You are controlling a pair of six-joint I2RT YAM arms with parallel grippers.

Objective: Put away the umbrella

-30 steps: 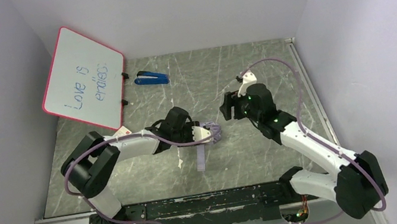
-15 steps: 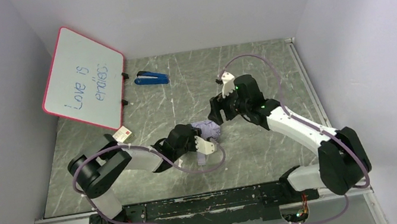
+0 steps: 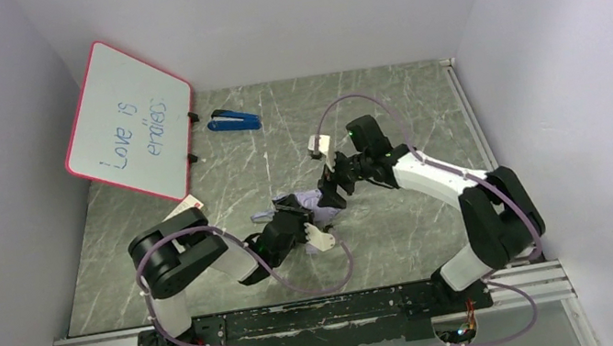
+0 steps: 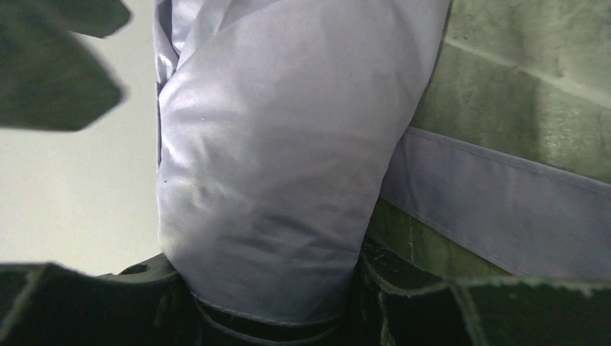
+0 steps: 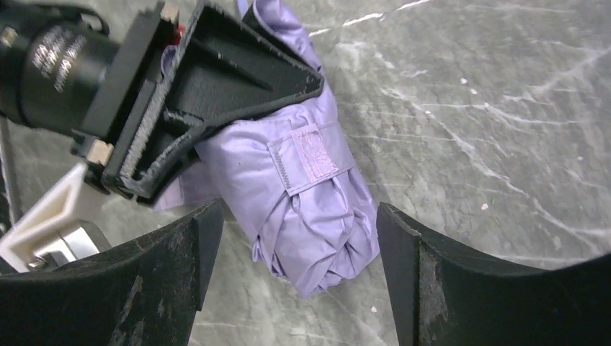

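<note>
The umbrella [image 3: 314, 201] is folded into a short lilac bundle and lies low over the table's middle. My left gripper [image 3: 299, 222] is shut on it from the near left. In the left wrist view the lilac fabric [image 4: 281, 158] fills the space between the jaws, and its strap [image 4: 504, 216] trails off to the right. My right gripper [image 3: 330, 193] is open, reaching down from the far right. Its two black fingers [image 5: 166, 288] stand on either side of the umbrella's crumpled end [image 5: 317, 231] without touching it. A Velcro tab [image 5: 311, 153] shows on the wrap.
A red-framed whiteboard [image 3: 128, 122] leans at the back left, with a blue stapler [image 3: 234, 120] beside it. A small tag [image 3: 189, 205] lies near the left arm. Walls close in on three sides. A metal rail [image 3: 307, 317] runs along the near edge.
My right arm swung left and down until its fingers straddle the umbrella's end, and its jaws widened. My left arm turned its gripper nearly in place, still gripping the umbrella.
</note>
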